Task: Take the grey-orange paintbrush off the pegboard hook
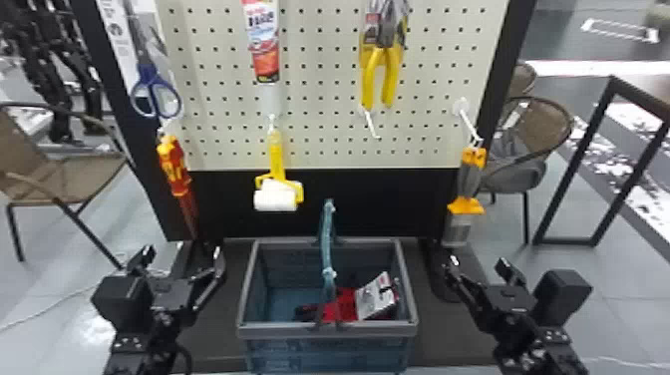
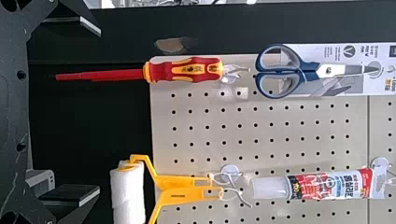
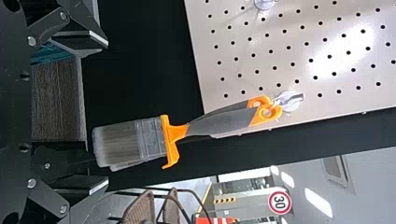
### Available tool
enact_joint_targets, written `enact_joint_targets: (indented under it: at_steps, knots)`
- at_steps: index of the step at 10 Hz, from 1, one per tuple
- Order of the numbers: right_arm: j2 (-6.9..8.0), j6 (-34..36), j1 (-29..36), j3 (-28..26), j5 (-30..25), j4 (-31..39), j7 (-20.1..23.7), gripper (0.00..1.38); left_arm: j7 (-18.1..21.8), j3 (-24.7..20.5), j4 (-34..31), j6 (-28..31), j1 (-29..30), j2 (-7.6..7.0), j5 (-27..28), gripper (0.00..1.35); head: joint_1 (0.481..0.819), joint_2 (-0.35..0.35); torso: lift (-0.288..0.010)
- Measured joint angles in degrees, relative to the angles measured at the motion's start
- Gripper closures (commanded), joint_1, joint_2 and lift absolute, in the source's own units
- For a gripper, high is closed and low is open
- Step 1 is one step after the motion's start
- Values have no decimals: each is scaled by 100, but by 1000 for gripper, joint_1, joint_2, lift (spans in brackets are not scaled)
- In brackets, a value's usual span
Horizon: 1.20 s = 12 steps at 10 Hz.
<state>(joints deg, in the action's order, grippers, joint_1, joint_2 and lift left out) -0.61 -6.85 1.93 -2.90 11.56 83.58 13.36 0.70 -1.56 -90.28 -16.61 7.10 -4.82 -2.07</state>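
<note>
Closest to us is the left gripper (image 1: 182, 254), low on the left side, fingers spread with nothing between them, and we'd leave it parked since the brush is way over on the other side. Next along, the red screwdriver (image 1: 174, 169) and the yellow roller (image 1: 277, 194) hang off the pegboard (image 1: 324, 124), with the basket (image 1: 326, 329) below and between the two arms. Then the bit we care about: the right gripper (image 1: 478, 263), also open and empty, clearly the nearer hand. The grey-orange paintbrush (image 1: 467, 182) hangs above and ahead of it, handle loop up on the hook (image 1: 468, 124), bristles down, long axis close to upright. In the right wrist view the bristles sit across the gap between the finger lines, handle farther on, so side to side we look roughly lined up; how deep the gap is, we can't tell. Our take: go up and forward, close across the grey handle, then lift the loop clear of the hook tip. Heads up, there seems to be no second brush right behind, so we couldn't snag both.
</note>
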Motion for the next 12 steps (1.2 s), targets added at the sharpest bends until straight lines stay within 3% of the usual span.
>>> enact_joint_targets:
  at_steps: [7,12]
  knots:
    - [-23,-9,-15,0,17,-5,9,257,0,-12,0,-9,14,-1,5,122,549,0,-100]
    - [-416,37,-406,-101,153,-137,469,257,0,-25,-4,-20,34,-1,-2,124,549,0,-100]
